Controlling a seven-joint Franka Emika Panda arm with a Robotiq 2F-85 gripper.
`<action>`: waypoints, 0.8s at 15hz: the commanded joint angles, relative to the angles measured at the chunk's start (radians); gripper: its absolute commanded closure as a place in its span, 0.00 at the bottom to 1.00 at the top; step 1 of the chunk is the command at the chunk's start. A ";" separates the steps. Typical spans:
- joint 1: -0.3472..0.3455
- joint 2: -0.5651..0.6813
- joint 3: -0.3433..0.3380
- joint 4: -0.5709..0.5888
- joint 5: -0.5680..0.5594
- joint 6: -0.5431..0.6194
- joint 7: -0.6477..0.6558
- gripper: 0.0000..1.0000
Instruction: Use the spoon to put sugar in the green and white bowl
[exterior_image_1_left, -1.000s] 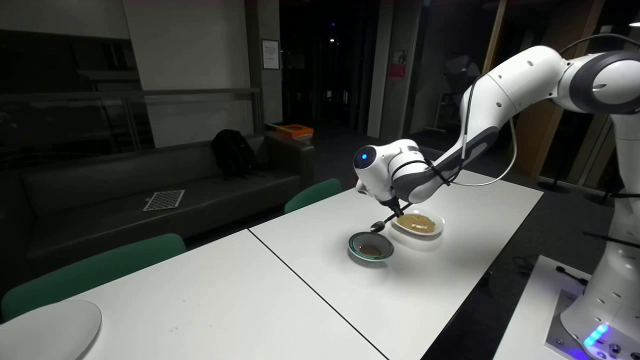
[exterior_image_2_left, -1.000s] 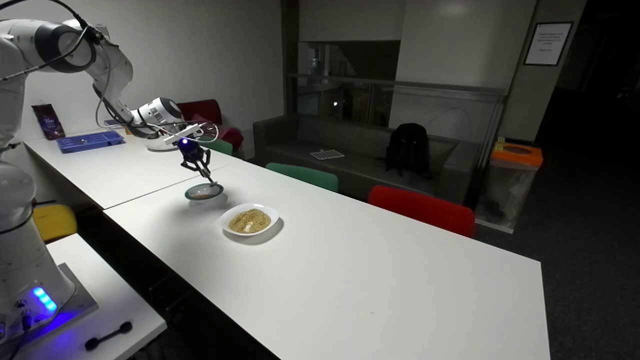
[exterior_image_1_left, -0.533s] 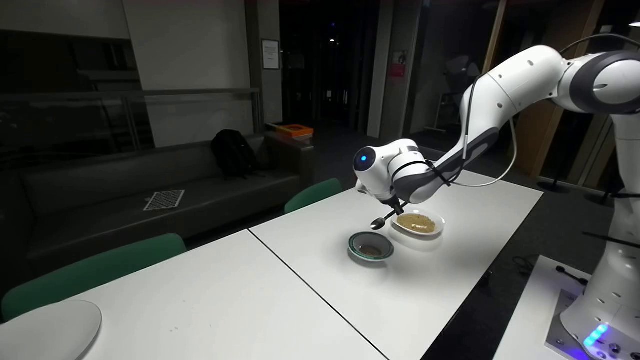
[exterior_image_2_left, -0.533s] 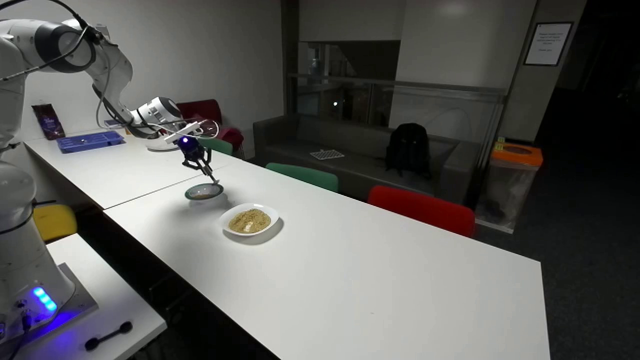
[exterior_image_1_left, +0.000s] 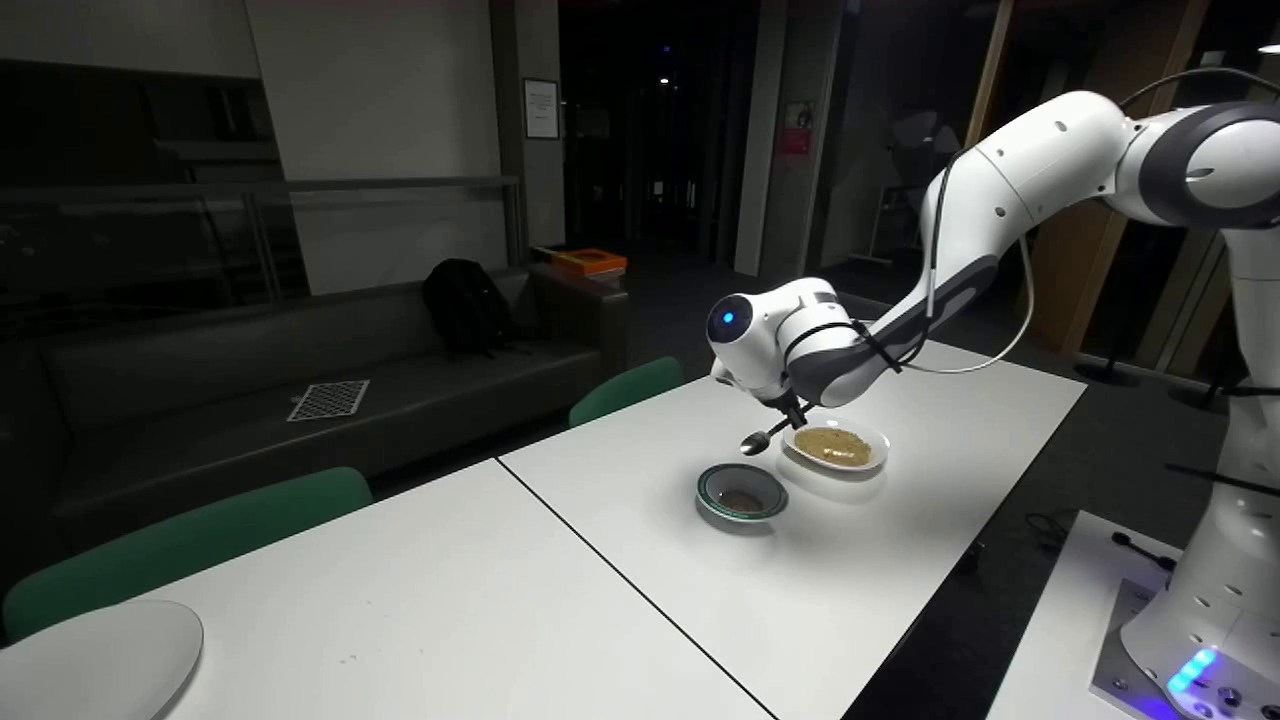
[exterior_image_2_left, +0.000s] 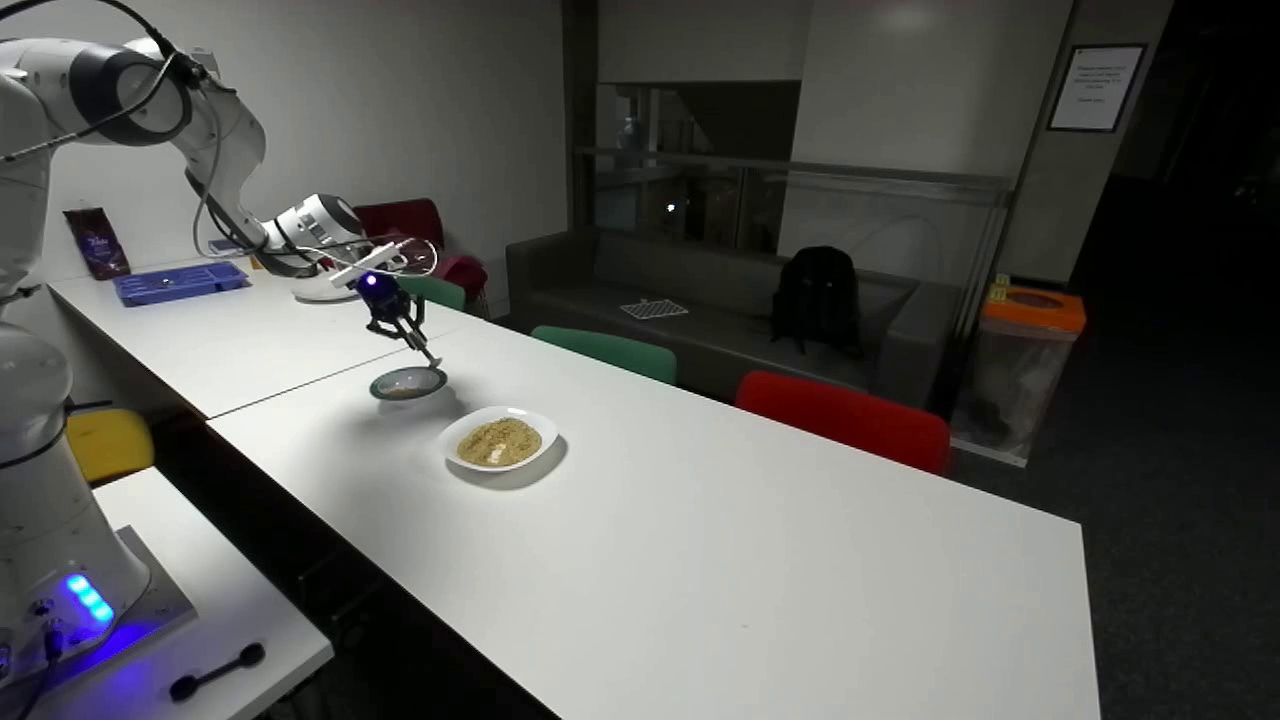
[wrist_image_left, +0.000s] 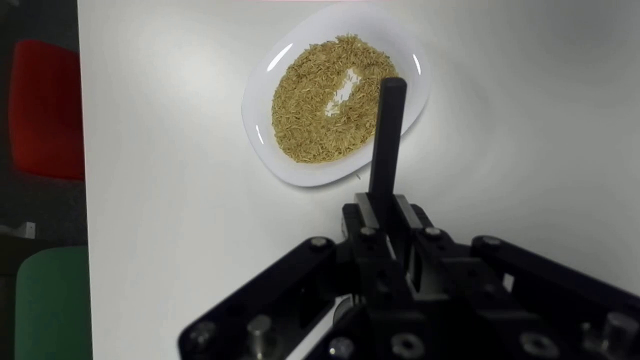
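1. Currently, the gripper (wrist_image_left: 384, 205) clasps the spoon (wrist_image_left: 388, 140) — handle sloping down to its head (exterior_image_1_left: 755, 443).
2. Green and white bowl (exterior_image_1_left: 743, 515): on the table (exterior_image_2_left: 800, 560), lower than the head — beneath or just beside, hard to judge.

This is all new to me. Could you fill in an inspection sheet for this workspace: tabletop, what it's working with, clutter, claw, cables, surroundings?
Surface: white table with a dark seam and a few specks.
Job's things: spoon raised near the green-rimmed bowl, whether directly over it unclear; brownish matter in that bowl; white dish of tan grains, presumably the sugar, with a bare patch.
Clutter: blue tray, purple packet, plate.
Claw: shut on the spoon's handle.
Cables: white cable looping below the arm.
Surroundings: dark sofa with black backpack; green chair, red chair.
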 joint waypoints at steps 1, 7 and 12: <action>-0.038 -0.025 0.006 0.003 0.024 -0.018 0.021 0.97; -0.118 -0.106 0.002 -0.001 0.196 0.026 0.012 0.97; -0.186 -0.201 -0.030 -0.038 0.351 0.110 -0.001 0.97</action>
